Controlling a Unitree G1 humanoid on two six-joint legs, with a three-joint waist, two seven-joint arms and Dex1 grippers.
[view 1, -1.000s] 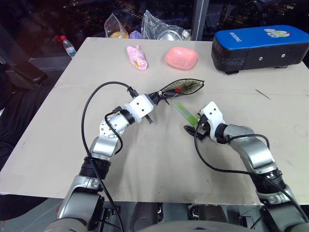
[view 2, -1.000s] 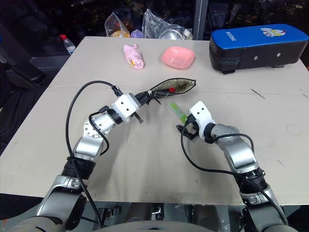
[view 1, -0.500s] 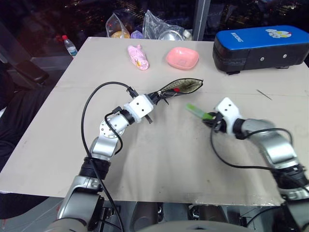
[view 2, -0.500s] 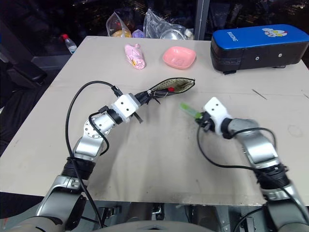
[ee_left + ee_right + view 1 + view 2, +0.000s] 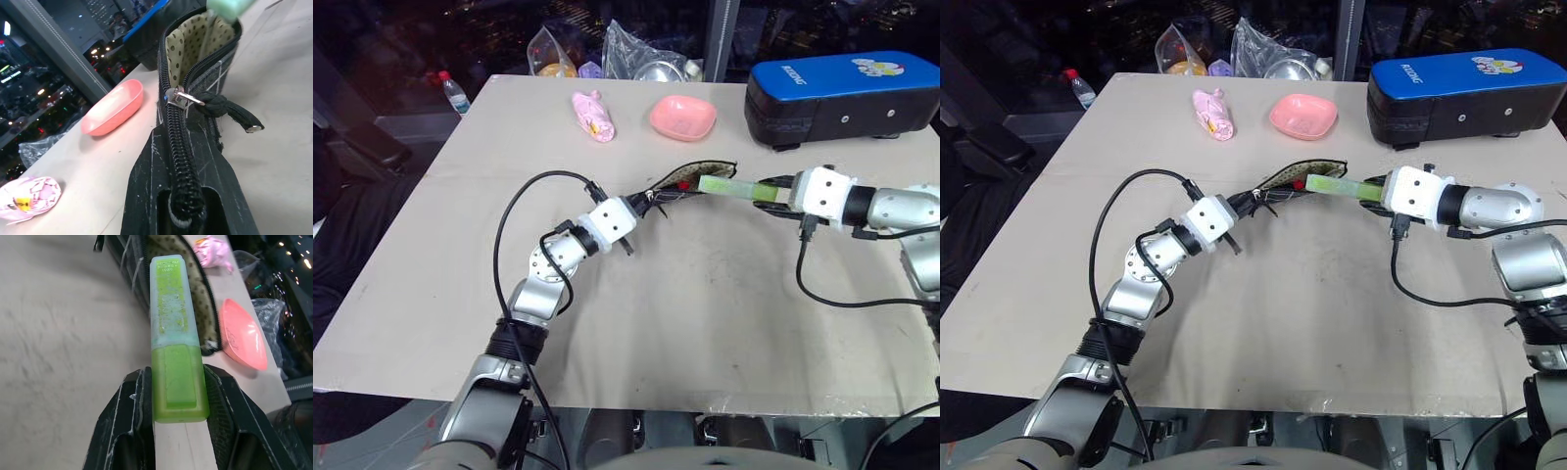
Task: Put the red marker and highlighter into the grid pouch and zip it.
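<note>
Two black-fingered tools meet over a pale, scuffed bench (image 5: 636,323) at the mouth of the grid pouch (image 5: 690,182), a flat black fabric case crossed by thin white lines. The left tool (image 5: 641,201) is clamped on the pouch's closed end, its fingers pinching the coarse black zipper teeth, and the left wrist view shows the silver slider (image 5: 177,96) with a knotted black cord pull sitting partway along the track, above which the pouch gapes to reveal a tan lining dotted with dark spots. The right tool (image 5: 773,191) grips the highlighter (image 5: 724,186) by its brighter green body, one finger (image 5: 128,421) pressed flat on each side, while the paler, frosted cap end reaches toward the open mouth and sits just at its rim. The highlighter is short, flat-sided and translucent, with small lettering on the cap's tip. A spot of red, the red marker (image 5: 683,184), shows inside the opening beside the highlighter's tip. Toward the far edge of the bench lie a glossy, rounded pink dish (image 5: 682,117), a crumpled pink wrapper (image 5: 591,116), crinkled clear plastic bags (image 5: 641,61), a small bottle with a red cap (image 5: 455,94) and a large blue-and-black padded case (image 5: 842,96), all well apart from the pouch.
</note>
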